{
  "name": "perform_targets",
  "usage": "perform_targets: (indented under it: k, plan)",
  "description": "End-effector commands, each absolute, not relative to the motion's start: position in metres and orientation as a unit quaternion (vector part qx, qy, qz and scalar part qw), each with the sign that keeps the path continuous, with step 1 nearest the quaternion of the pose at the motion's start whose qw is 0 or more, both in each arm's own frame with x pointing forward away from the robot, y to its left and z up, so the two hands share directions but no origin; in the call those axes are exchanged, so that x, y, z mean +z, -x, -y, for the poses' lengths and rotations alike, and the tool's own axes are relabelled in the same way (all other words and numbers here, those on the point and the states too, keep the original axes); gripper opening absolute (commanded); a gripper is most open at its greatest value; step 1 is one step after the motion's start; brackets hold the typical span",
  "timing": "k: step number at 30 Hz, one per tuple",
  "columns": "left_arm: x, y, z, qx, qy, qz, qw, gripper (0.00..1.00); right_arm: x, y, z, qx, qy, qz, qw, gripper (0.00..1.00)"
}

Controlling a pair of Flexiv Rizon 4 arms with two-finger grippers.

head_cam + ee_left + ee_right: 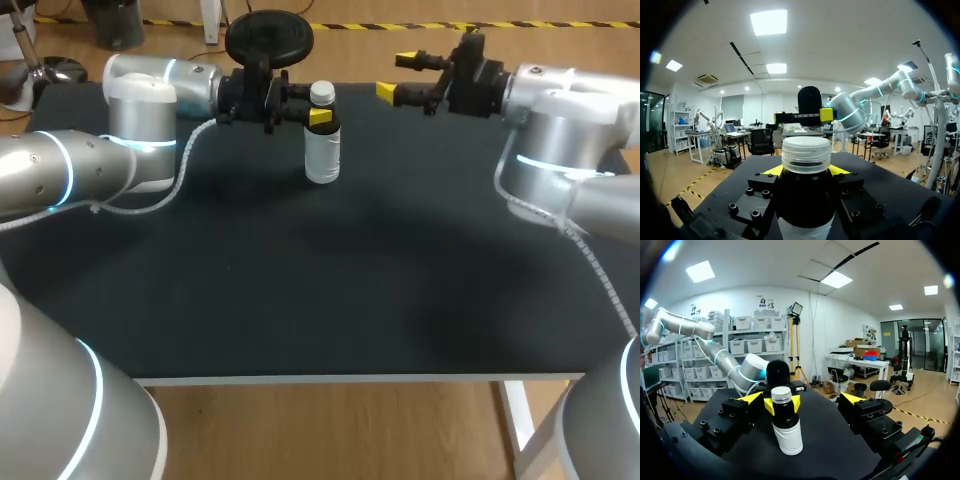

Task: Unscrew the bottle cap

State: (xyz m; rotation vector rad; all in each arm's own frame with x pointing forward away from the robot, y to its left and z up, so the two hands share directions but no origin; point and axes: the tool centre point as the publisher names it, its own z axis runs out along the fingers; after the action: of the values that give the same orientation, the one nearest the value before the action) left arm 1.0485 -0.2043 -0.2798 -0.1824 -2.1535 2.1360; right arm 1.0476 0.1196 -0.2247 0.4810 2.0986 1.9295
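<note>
Bottle (322,152) upright on matte black table (300,300), left gripper (318,116) clamped on it, right gripper (396,76) wide open.
Cylindrical bottle near table's far edge: white body low, dark glossy shoulder, ribbed white screw cap (806,152) on. Left gripper's yellow tips press both sides of shoulder, under cap. Right gripper apart from the bottle, holds nothing.

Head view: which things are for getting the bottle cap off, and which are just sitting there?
For the job:
- bottle, standing upright
- white cap, on the bottle
- left gripper, shut on the bottle below the cap
- right gripper, open, apart from the bottle

Just there:
- black table, under the bottle
</note>
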Motion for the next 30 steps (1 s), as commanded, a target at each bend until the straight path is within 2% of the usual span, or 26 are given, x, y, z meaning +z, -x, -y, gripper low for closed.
perform_targets:
  k: [1,11,30]
  plan:
    - [-0.279,-1.048,0.205,0.701,0.059,0.709,0.051,0.00,-0.229,-1.046,-0.134,0.662,-0.158,-0.723,0.121,1.00]
    - [-0.279,-1.048,0.205,0.701,0.059,0.709,0.051,0.00,-0.235,-1.038,-0.161,0.657,-0.141,-0.731,0.118,1.00]
    - [-0.279,-1.048,0.205,0.701,0.059,0.709,0.051,0.00,-0.237,-1.036,-0.162,0.655,-0.145,-0.734,0.105,1.00]
